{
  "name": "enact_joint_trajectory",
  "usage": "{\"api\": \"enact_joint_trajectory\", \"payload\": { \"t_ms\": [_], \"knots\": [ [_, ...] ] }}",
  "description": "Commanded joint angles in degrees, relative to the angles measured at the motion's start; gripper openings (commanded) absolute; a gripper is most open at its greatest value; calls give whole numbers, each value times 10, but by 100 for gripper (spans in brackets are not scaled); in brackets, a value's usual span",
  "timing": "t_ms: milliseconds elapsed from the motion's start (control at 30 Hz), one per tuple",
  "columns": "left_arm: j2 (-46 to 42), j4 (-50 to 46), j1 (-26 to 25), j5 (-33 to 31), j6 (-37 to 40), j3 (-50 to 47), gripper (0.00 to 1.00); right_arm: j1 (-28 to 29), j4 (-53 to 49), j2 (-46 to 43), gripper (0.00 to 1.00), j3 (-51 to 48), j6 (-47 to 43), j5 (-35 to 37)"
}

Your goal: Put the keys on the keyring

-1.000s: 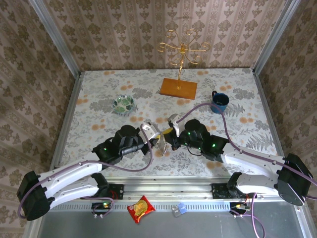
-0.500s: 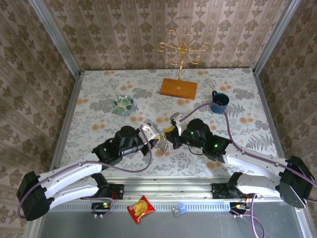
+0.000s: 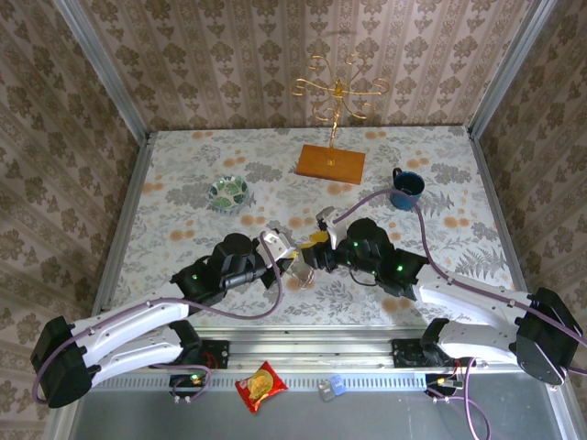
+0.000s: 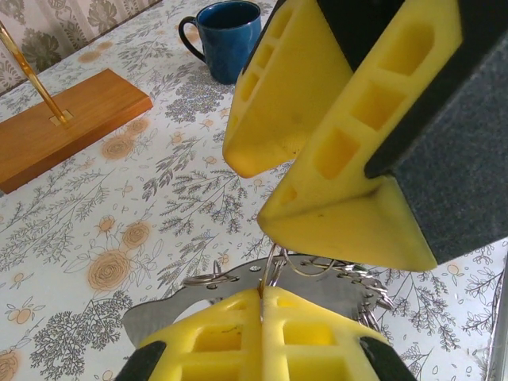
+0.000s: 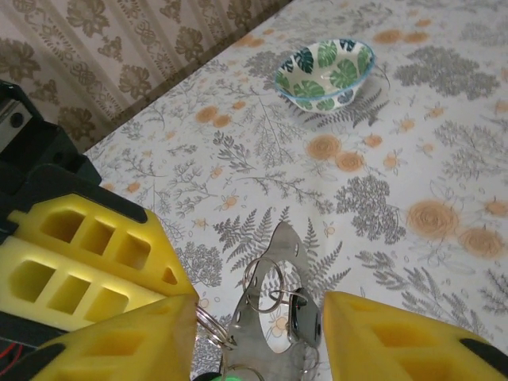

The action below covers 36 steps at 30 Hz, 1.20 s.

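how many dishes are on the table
2: a patterned bowl toward the far left, and a blue mug toward the far right. The arms may hide something small.

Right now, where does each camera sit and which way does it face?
Top external: above and behind the bases, looking down on the table; both arms show, left gripper and right gripper meeting mid-table.
Left wrist: on the left arm, facing far-right toward the mug; own shut fingers at bottom.
Right wrist: on the right arm, facing far-left toward the bowl; own open fingers at bottom.
Shared: both wrist views show the keyring and the other gripper.
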Motion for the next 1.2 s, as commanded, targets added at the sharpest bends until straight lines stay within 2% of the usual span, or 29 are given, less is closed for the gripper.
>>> {"api": "enact_joint_trajectory", "payload": {
  "t_ms": [0,67,233,433,600,767,867,1033,1167],
  "knots": [
    [-13,6,-3,-8,10,-9,0,-10,-21,-18,53,1,-18,17],
    [-14,7,-4,-8,11,-11,0,-34,-30,-30,57,0,-28,-6],
    [-15,13,-3,-8,12,-16,0,-108,-62,-52,59,1,-105,-134],
    [-15,20,-4,-10,10,-17,0,-125,-94,-33,57,23,-141,-206],
    [-18,18,-4,-27,6,-19,0,-125,-160,-43,53,31,-73,-90],
    [-10,26,-1,-46,4,-18,0,-120,-297,-82,49,33,27,-27],
    [3,42,-1,-37,8,-19,0,-100,-372,-111,46,20,98,-19],
    [19,77,1,-41,9,-22,16,0,-472,-151,44,2,198,61],
    [23,97,3,-50,4,-26,34,46,-494,-147,43,-25,277,69]
  ]
}}
